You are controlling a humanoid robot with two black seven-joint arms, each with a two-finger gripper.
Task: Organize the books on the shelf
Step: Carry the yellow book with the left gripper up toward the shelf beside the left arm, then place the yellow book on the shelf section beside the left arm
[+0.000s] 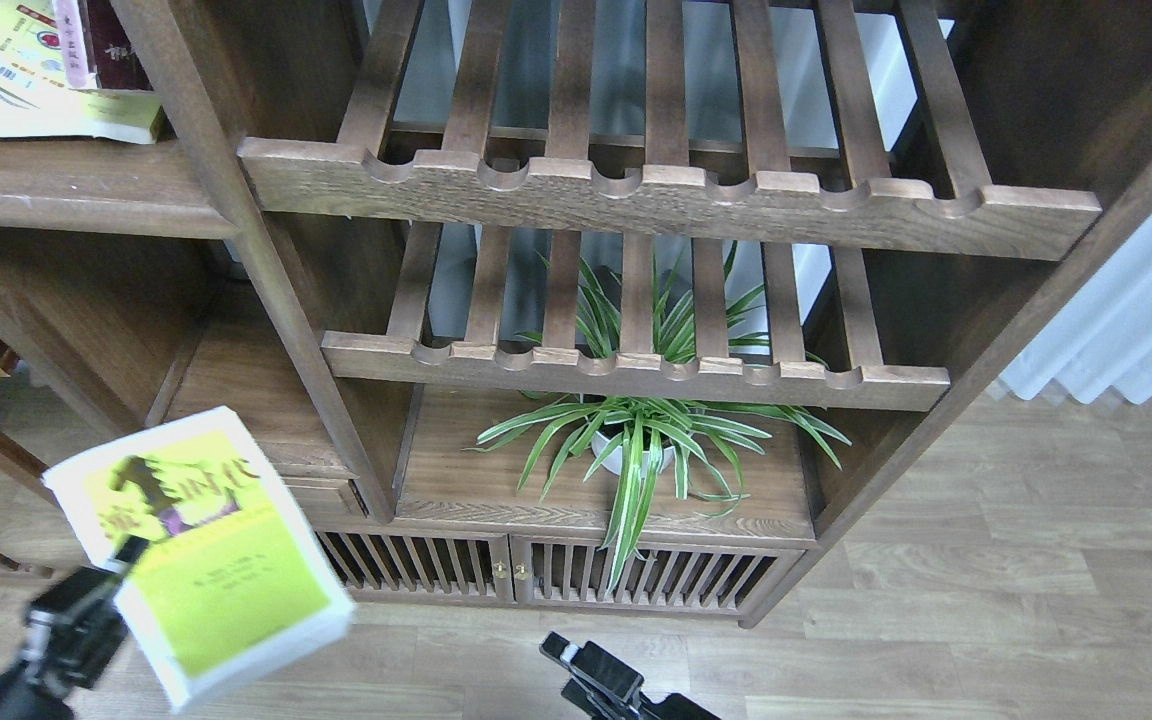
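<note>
One yellow-green book (206, 560) sits clamped in the left hand (121, 560), hiding one of its fingertips. Two more books (46, 75), cropped, lie on the shelf (66, 185) far above it. Right hand (586, 670): grip unclear.

Yellow-green-and-white paperback (206, 550): closed, cover shown, tilted, held off the floor at near left. Two further books (56, 75): stacked at far left on the dark plank shelf (66, 190).

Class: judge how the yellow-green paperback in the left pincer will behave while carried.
The yellow-green paperback, pinched at one edge by the left pincer, probably sags or swings. Its glossy-looking cover may slip. Thin, so likely light.
</note>
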